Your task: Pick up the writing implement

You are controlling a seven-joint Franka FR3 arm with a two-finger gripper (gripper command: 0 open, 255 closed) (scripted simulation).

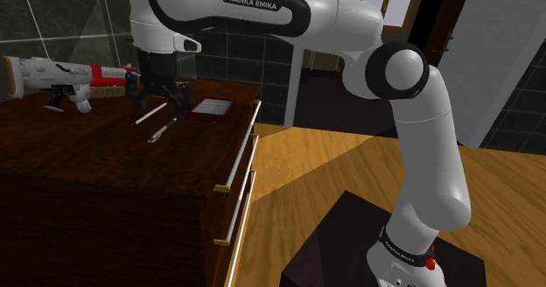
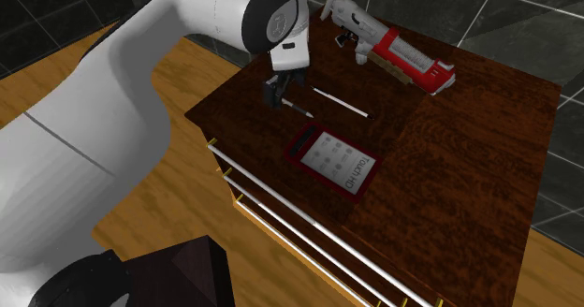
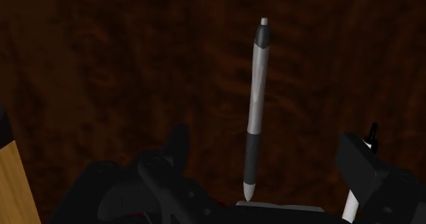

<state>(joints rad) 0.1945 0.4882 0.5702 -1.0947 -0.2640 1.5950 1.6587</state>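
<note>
A silver and black pen (image 3: pixel 254 106) lies flat on the dark wooden dresser top (image 3: pixel 102 65). It sits between my gripper's (image 3: pixel 266 146) two black fingers, which stand apart and do not touch it. From the shoulder view, the gripper (image 1: pixel 158 96) hangs open just above the pen (image 1: pixel 163 129). A thin white stick with a black tip (image 1: pixel 150 112) lies beside the pen, close to one finger (image 3: pixel 358 164). In the second exterior view the gripper (image 2: pixel 281 94) hovers over the pen (image 2: pixel 299 107), near the dresser's corner, with the white stick (image 2: pixel 339 103) just beyond.
A red-framed flat device (image 2: pixel 330 160) lies near the dresser's front edge. A white and red toy gun (image 2: pixel 393 48) rests at the back by the dark tiled wall. Drawer rails (image 1: pixel 238 185) run down the front. Wooden floor (image 1: pixel 350 167) surrounds the stand.
</note>
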